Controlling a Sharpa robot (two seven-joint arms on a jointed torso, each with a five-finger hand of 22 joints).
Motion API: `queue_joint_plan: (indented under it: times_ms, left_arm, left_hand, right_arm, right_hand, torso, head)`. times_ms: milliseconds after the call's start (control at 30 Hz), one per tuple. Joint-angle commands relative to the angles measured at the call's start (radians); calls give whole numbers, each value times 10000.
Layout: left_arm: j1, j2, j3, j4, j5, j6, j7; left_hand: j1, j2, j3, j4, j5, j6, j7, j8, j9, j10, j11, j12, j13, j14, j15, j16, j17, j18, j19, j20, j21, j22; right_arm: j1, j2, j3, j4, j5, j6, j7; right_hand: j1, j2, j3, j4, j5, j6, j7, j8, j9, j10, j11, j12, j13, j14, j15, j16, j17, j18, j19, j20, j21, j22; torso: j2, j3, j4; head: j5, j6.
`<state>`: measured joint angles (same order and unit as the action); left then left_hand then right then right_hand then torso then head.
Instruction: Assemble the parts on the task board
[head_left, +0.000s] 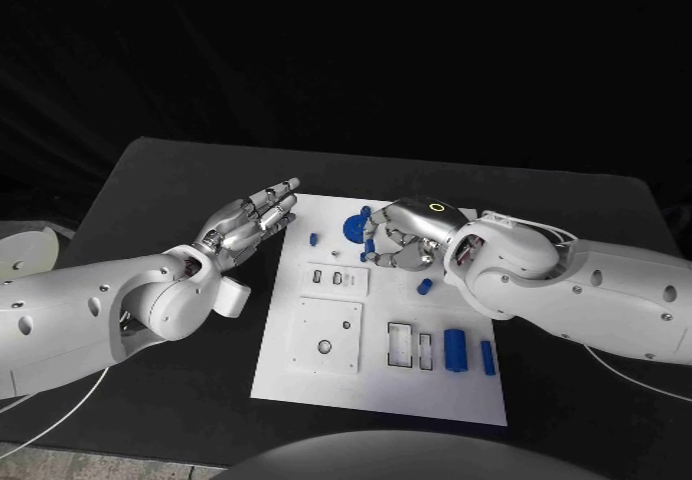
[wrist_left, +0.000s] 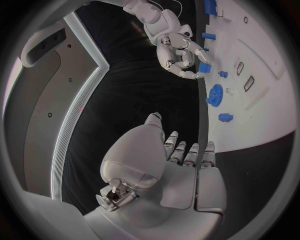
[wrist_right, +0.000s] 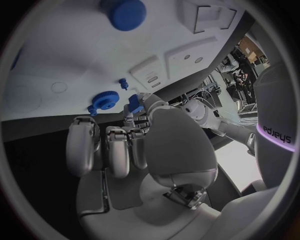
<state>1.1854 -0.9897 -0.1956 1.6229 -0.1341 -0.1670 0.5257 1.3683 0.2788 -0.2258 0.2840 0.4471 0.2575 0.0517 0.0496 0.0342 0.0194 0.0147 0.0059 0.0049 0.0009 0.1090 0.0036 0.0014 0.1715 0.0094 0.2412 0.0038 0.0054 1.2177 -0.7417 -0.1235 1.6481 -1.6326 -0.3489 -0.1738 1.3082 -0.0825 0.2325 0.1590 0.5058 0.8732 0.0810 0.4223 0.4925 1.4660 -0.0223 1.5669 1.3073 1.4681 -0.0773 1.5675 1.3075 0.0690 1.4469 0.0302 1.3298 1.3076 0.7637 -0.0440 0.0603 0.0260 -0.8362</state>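
We see the white task board (head_left: 378, 385) lying in the middle of the black tabletop (head_left: 159, 180). The left hand (head_left: 248, 222) hovers at the board's left edge, fingers (head_left: 277, 195) straight and slightly apart, holding nothing. The right hand (head_left: 405, 238) sits over the board's far part, fingers curled in; in the left wrist view its fingertips pinch a small blue part (wrist_left: 204, 68). Just beside that hand we note a blue gear (head_left: 353, 228) on the board, and a small blue peg (head_left: 313, 239) standing to the gear's left. A short blue piece (head_left: 426, 286) lies near the right wrist. Toward the near right corner, a blue cylinder (head_left: 457, 350) and a slimmer blue bar (head_left: 488, 357) lie side by side, next to two rectangular slots (head_left: 410, 345). A raised square plate (head_left: 330, 335) occupies the board's near left.
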Motion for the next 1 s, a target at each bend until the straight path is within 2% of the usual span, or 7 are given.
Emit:
queue_joint_plan:
  times_ms: [33, 333, 833, 1000]
  left_arm:
    - [3, 18, 4, 15, 50, 257, 72]
    - [3, 32, 4, -16, 55, 288, 68]
    - [2, 70, 3, -71, 56, 322, 70]
    - [2, 76, 3, -80, 56, 320, 76]
  left_hand:
    - [114, -1, 58, -28, 35, -7, 32, 60, 12, 18, 68, 3, 15, -9, 58, -36, -14, 95, 13, 72, 50, 11]
    - [124, 3, 65, -34, 46, -8, 38, 61, 12, 16, 73, 2, 14, -9, 62, -36, -14, 95, 18, 75, 54, 14]
    - [133, 6, 72, -40, 56, -10, 41, 61, 11, 13, 76, 1, 13, -9, 65, -36, -14, 95, 20, 77, 56, 15]
    - [140, 8, 77, -44, 63, -18, 43, 60, 10, 14, 78, 1, 13, -9, 67, -36, -14, 96, 20, 78, 56, 14]
  right_arm:
    - [-146, 246, 12, -133, -564, 493, -295]
    - [-314, 440, 25, -127, -640, 640, -368]
    - [-371, 396, 27, -89, -635, 1023, -469]
    - [-374, 415, 27, -92, -633, 1094, -470]
  right_hand:
    - [17, -89, 31, -54, 49, 261, -204, 32, 33, 1048, 5, 39, 2635, 1007, -47, -47, 2570, -58, -35, -8, -44, 1298]
    - [20, -100, 44, -73, 49, 292, -209, 36, 38, 1048, 22, 39, 2635, 1006, -37, -53, 2566, -56, -38, -4, -56, 1294]
    - [66, -124, 95, -150, 23, 315, -197, 13, 38, 1048, 34, 39, 2635, 1005, -22, -55, 2564, -55, -38, 8, -69, 1293]
    - [75, -140, 117, -186, -25, 293, -178, -20, 32, 1048, 35, 39, 2635, 1001, -18, -71, 2551, -50, -45, 13, -91, 1286]
  torso:
    - [-6, 11, 1]
    - [-13, 7, -17]
    - [-14, 10, -5]
    - [-11, -1, -3]
  head:
    - [41, -33]
    - [77, -65]
    - [54, -96]
    - [43, -121]
